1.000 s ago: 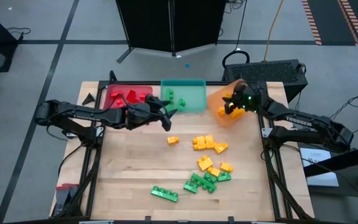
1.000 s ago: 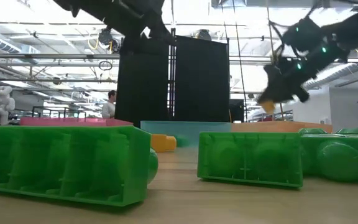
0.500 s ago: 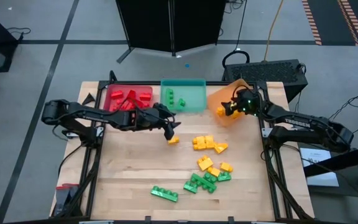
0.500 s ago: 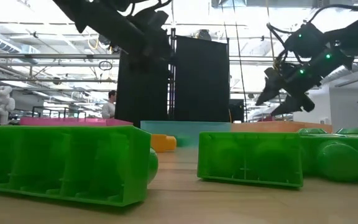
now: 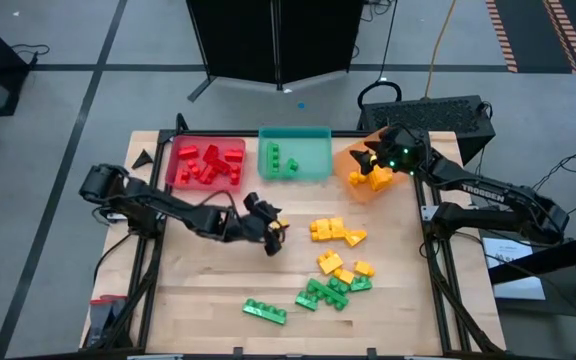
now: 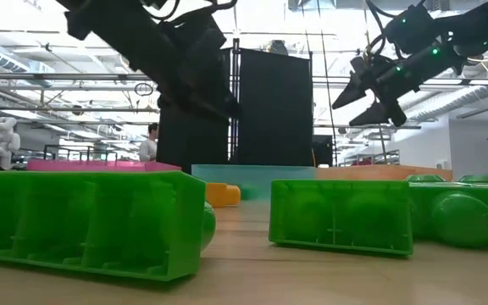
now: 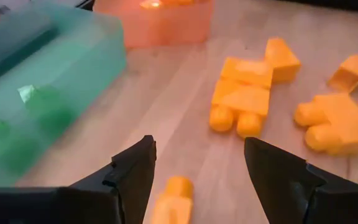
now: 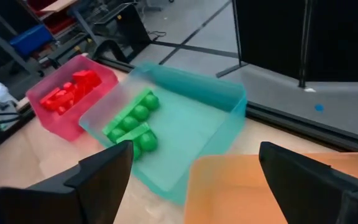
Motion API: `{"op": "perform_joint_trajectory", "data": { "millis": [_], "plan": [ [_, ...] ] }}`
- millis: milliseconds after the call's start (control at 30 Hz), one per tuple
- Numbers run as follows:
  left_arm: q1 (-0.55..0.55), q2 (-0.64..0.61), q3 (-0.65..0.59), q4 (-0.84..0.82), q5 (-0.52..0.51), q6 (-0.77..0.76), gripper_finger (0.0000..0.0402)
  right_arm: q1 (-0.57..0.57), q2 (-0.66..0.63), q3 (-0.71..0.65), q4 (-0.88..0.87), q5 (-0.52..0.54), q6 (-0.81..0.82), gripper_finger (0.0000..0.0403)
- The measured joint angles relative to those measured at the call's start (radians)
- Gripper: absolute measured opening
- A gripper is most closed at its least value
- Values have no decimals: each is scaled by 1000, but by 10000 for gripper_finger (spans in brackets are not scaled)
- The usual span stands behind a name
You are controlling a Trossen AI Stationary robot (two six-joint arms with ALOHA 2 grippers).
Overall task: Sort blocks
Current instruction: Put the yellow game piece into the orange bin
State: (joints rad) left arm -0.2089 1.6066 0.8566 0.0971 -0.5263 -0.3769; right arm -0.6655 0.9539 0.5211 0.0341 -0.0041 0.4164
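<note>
**A small yellow brick between my open fingers**

My left pincer [image 7: 194, 171] hangs wide open over a lone yellow brick [image 7: 173, 198] on the wooden worktop [image 5: 218, 280], left of the yellow pile [image 5: 336, 232]. The brick should handle light, stiff and slick: hard moulded plastic with round studs on top and flat sides. I judge the flat opposite sides the right place to pinch, low and square, since the studs would let it twist out.

My right pincer [image 8: 191, 165], also open and empty, hovers above the far-right orange tray [image 5: 360, 170]. The green bricks [image 5: 313, 295] lie near, at the front; the red tray [image 5: 206, 162] and teal tray [image 5: 295, 155] sit left of the orange tray, thin-walled and translucent.
</note>
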Motion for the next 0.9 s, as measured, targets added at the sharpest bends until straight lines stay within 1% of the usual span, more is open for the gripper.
{"op": "perform_joint_trajectory", "data": {
  "millis": [133,200,400,467,533,633,700,900],
  "plan": [
    [-37,66,0,-1,-51,-15,246,0,0,2,-2,-3,1,343],
    [-40,95,0,-2,-55,-38,246,0,0,2,-2,-3,1,343],
    [-34,141,-8,7,-85,-27,246,0,0,2,-2,-10,6,343],
    [-29,141,-40,45,-63,-35,246,0,0,2,-2,-25,9,343],
    [-26,143,-87,116,-32,-37,246,0,0,2,-7,-29,9,343],
    [-29,141,-143,179,-24,-67,246,0,0,2,-23,-29,9,343],
    [-27,140,-166,191,-25,-86,246,0,0,2,-29,-29,10,343],
    [-14,143,-230,259,-27,-87,246,0,0,2,-33,-28,11,343]
  ]
}}
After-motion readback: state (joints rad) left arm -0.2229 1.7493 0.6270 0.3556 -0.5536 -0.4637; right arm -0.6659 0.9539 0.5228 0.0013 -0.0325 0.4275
